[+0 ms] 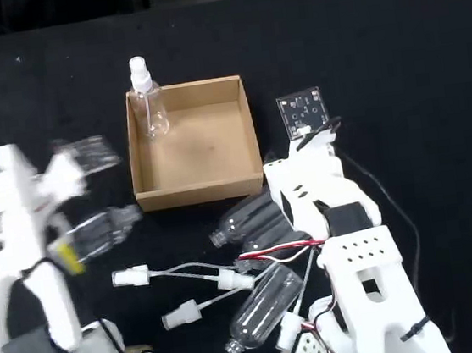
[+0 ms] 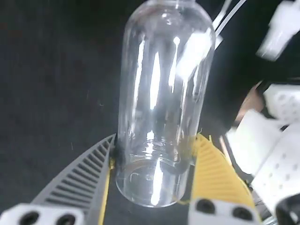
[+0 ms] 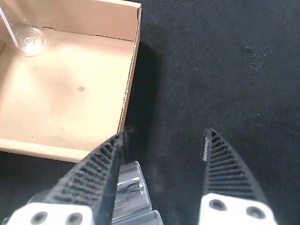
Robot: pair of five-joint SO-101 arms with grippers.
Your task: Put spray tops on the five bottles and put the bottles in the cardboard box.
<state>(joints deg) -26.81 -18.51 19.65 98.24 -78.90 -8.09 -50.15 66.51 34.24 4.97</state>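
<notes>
Well short of the cardboard box [image 1: 200, 193], on its near side, one clear bottle [image 1: 264, 310] lies capless on the black table [image 1: 392, 48]. Four loose spray tops [image 1: 233, 277] are scattered around it, thin tubes trailing. Closer to the box, just off its near right corner, two more capless bottles [image 1: 242, 218] lie side by side. Off the box's near left corner a fourth bottle [image 1: 97, 233] sits in the left gripper [image 2: 157, 140]. Inside the box, upright in its far left corner, stands the fifth bottle [image 1: 150, 109], the single one wearing a top. That makes five bottles and five tops.

A red and white cable [image 1: 282, 248] runs across the pair by the box's corner, and the right arm [image 1: 343, 215] covers their base ends.

The left gripper is clamped on the base end of the fourth bottle, with a grey finger on one side and a yellow finger on the other. Both fingers press the plastic, and the neck points away from the wrist. The right gripper [image 3: 161, 136] hangs partly open over the table just beside the box's near right corner, holding nothing. One bottle of the pair lies under one of its fingers; whether they touch cannot be told.
</notes>
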